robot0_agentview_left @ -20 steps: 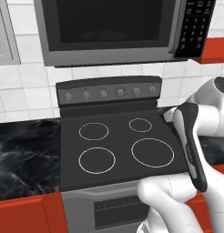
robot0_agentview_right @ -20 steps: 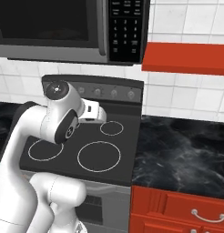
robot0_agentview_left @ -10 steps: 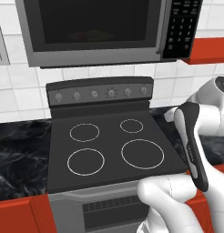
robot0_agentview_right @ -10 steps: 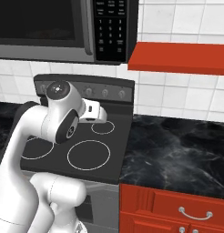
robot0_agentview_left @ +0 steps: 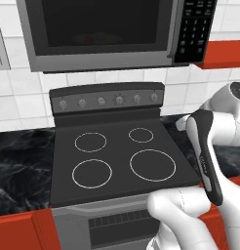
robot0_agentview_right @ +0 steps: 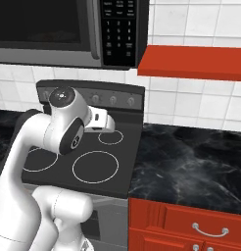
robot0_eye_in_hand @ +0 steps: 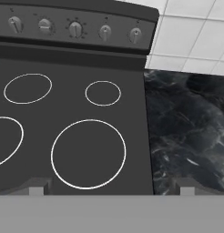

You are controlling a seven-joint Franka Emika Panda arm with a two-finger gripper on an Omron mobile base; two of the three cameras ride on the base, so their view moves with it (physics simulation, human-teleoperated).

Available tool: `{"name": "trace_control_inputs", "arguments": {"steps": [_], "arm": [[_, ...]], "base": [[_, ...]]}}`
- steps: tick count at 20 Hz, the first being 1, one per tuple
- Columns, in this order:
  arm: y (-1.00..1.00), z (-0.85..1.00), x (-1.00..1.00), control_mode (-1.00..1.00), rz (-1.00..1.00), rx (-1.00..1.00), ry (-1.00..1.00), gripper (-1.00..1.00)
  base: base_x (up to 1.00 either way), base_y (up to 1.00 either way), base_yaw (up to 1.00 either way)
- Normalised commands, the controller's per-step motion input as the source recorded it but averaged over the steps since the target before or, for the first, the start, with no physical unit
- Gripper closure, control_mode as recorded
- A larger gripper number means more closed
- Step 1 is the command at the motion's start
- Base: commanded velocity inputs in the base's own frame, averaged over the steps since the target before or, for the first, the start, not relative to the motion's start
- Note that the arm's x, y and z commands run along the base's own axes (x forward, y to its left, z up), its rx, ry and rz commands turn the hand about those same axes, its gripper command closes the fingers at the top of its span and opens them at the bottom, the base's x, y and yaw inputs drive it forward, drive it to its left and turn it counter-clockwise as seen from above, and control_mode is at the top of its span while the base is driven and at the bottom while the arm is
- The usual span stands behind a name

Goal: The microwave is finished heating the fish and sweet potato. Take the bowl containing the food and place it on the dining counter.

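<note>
Shifted sideways with the base since a second ago, gripper [robot0_eye_in_hand: 109, 190] hanging jaws spread wide and empty over stove [robot0_agentview_left: 123, 163]; next, square up to the shut microwave [robot0_agentview_left: 110, 31] overhead, bowl unseen behind its dark door.

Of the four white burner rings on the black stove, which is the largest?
The front right white ring on the black glass stove top, nearest the black marble counter; the other three rings are visibly smaller.

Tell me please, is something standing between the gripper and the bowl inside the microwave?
Yes. The microwave has its dark glass door shut, and that door stands between the gripper and whatever is inside. The gripper is open, low over the stove, well below the microwave. The bowl cannot be made out behind the glass.
</note>
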Motion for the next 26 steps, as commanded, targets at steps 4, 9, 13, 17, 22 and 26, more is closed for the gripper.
{"name": "trace_control_inputs", "arguments": {"steps": [4,9,13,17,22,26], "arm": [[0.00,0.00,0.00,-1.00,0.00,0.00,0.00,-1.00],[0.00,0.19,-0.16,-1.00,0.00,0.00,-0.20,-1.00],[0.00,0.47,-0.26,-1.00,0.00,0.00,-0.40,-1.00],[0.00,0.53,-0.20,-1.00,0.00,0.00,-0.44,-1.00],[0.01,0.62,-0.06,-1.00,0.00,0.00,-0.41,-1.00],[0.00,0.74,0.00,-1.00,0.00,0.00,-0.38,-1.00]], "base": [[0.00,0.00,0.00],[0.00,0.00,0.00],[0.00,0.00,0.00],[0.00,0.00,0.00],[0.00,0.00,0.00],[0.00,0.00,0.00]]}}
